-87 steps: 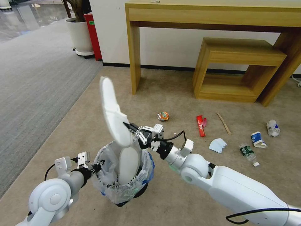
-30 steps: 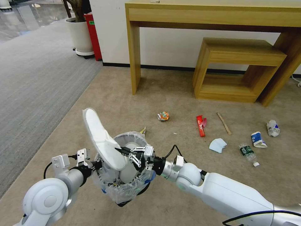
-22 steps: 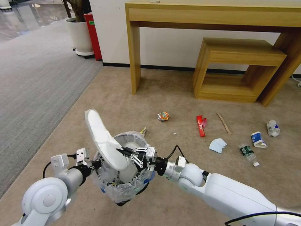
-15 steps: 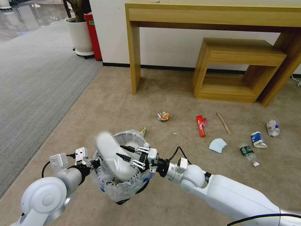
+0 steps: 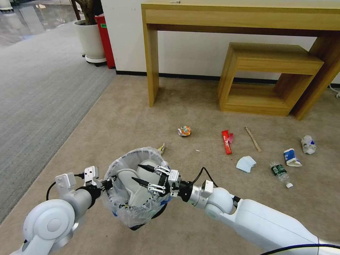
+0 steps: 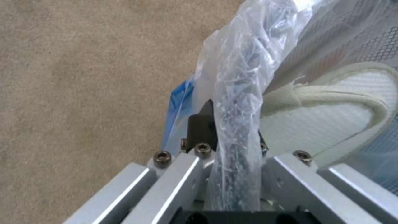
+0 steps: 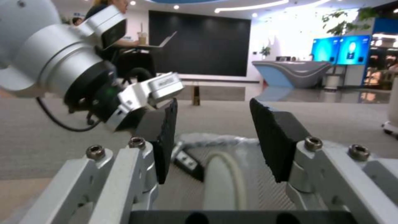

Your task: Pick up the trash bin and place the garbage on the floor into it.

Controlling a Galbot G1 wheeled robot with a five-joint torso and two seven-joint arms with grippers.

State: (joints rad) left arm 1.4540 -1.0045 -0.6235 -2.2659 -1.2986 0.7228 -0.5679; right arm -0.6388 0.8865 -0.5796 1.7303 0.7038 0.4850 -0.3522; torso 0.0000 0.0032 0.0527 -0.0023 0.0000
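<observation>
Right now your left gripper (image 5: 109,183) is pinching the rim of the trash bin (image 5: 136,216), its fingers clamped on the crinkly liner bag (image 6: 238,102), and holding the bin just above the beige carpet (image 5: 134,109). Your right arm is reaching across from the right, with its gripper (image 5: 141,174) hovering over the bin mouth, jaws spread and gripping nothing. Two white slippers (image 5: 132,184) are sitting inside the bin, one beside the other. Ahead on the carpet, litter is lying scattered: a crushed can (image 5: 184,131), a red wrapper (image 5: 226,141), a wooden stick (image 5: 253,139), a blue mask (image 5: 245,164), a plastic bottle (image 5: 280,173) and two crumpled paper cups (image 5: 292,157). Behind them a wooden desk (image 5: 241,17) with a low shelf (image 5: 269,78) is standing against the white wall, and grey striped carpet (image 5: 39,85) is running along your left
</observation>
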